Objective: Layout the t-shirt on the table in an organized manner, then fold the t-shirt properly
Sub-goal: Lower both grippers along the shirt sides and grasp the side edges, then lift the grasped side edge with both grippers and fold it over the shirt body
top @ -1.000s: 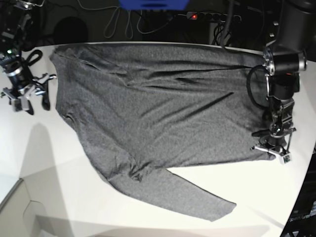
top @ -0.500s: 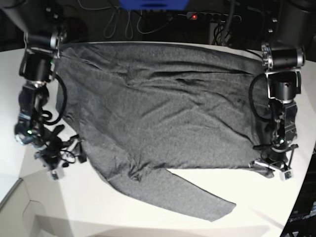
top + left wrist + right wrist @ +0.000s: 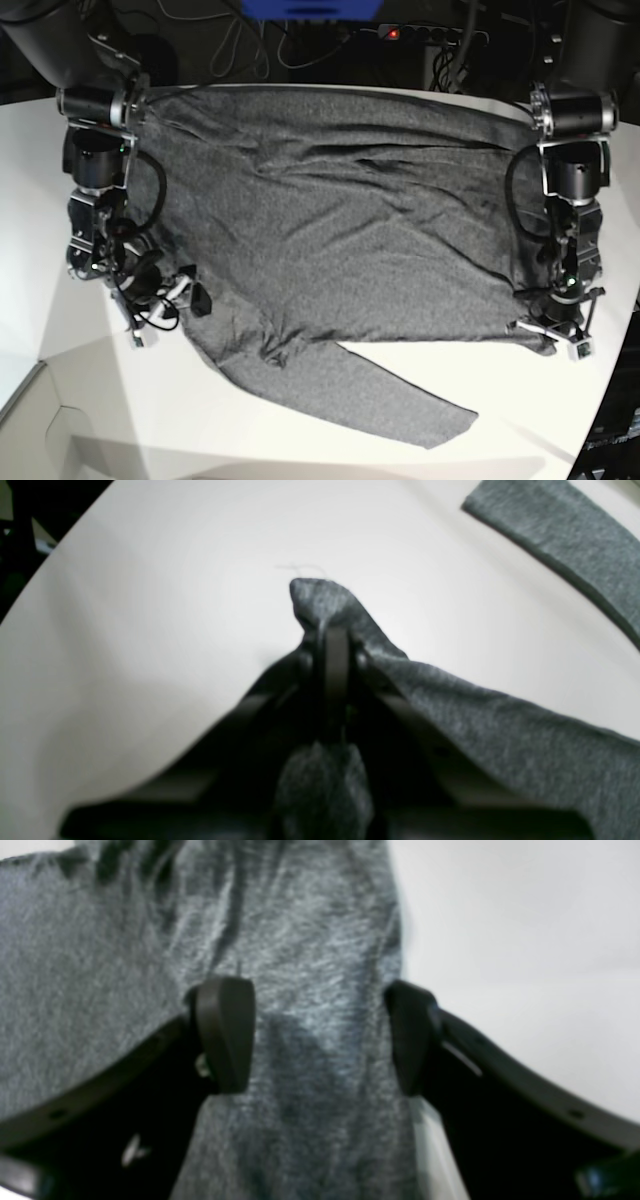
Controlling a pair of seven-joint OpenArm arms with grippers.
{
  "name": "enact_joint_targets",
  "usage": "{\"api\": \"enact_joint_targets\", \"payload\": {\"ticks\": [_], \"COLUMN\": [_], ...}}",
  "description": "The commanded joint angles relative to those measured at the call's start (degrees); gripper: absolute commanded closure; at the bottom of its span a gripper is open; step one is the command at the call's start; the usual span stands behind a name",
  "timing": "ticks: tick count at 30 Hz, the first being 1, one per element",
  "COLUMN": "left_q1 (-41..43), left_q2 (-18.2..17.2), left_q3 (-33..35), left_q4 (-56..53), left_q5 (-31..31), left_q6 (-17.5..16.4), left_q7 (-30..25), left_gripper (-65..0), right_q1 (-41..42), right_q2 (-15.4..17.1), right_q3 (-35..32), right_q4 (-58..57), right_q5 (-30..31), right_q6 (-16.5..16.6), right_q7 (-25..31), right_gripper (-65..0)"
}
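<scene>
The left wrist view shows the left claw (image 3: pixel 334 645) pinched tight on a corner of the t-shirt (image 3: pixel 500 730). The right claw (image 3: pixel 320 1035) gapes wide, straddling the cloth's edge without gripping. The t-shirt lies spread across the white tabletop (image 3: pixel 300 440).

T-shirt (image 3: pixel 340 230) spread on the table (image 3: pixel 60 400), one sleeve (image 3: pixel 390 400) trailing toward the near edge

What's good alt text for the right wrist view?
Open right gripper poised over the edge of the dark grey t-shirt, fingertips straddling a strip of fabric. White table fills the right side.
</scene>
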Motion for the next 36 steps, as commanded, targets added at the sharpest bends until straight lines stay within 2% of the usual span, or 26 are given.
{"api": "enact_joint_targets", "payload": {"ticks": [1, 4, 7, 10, 14, 15, 19, 24, 27, 36], "left_q1": [-1.7, -1.7, -1.7, -1.7, -1.0, -1.0, -1.0, 0.5, 2.0, 7.9], "left_q2": [-1.0, -1.1, -1.1, -1.0, -1.0, -1.0, -1.0, -1.2, -1.1, -1.0], "left_q3": [-0.2, -0.2, -0.2, -0.2, -0.2, -0.2, -0.2, -0.3, -2.1, -6.0], "left_q4": [0.8, 0.7, 0.7, 0.7, 0.7, 0.7, 1.4, 5.1, 7.4, 15.5], "left_q5": [-0.2, -0.2, -0.2, -0.2, -0.2, -0.2, -0.2, -0.2, -0.2, -0.2], "left_q6": [0.0, 0.0, 0.0, 0.0, 0.0, 0.0, 0.0, 0.0, 0.0, -0.1], "left_q7": [-1.5, -1.5, -1.5, -1.5, -1.5, -1.5, -1.5, -1.5, -1.5, -1.4], "left_gripper": [-0.1, -0.1, -0.1, -0.1, -0.1, -0.1, -0.1, -0.1, -0.1, -0.1], "right_q1": [1.6, 1.4, 1.5, 1.6, 1.5, 1.5, 1.4, -3.9, -7.1, -16.6], "right_q2": [0.7, 0.8, 0.9, 1.0, 1.0, 1.1, 2.4, 2.5, 2.2, 2.2], "right_q3": [0.1, 0.1, 0.1, 0.1, 0.0, 0.0, 0.1, 0.1, 0.1, 0.5], "right_q4": [0.6, -0.7, -2.7, -4.6, -4.7, -4.5, -2.5, 10.8, 19.3, 37.2], "right_q5": [0.8, 0.8, 0.8, 0.8, 0.8, 0.8, 0.8, 0.8, 0.8, 1.0], "right_q6": [0.4, -2.3, -3.0, -3.2, -3.2, -3.2, -2.7, -2.7, -2.7, -2.7], "right_q7": [1.8, 2.4, 2.4, 2.5, 2.5, 2.3, 2.0, 1.7, -0.8, -3.7], "right_gripper": [-41.6, -40.1, -34.0, -23.9, -2.6, 0.0, 0.0, 0.0, 0.0, 0.0]}}
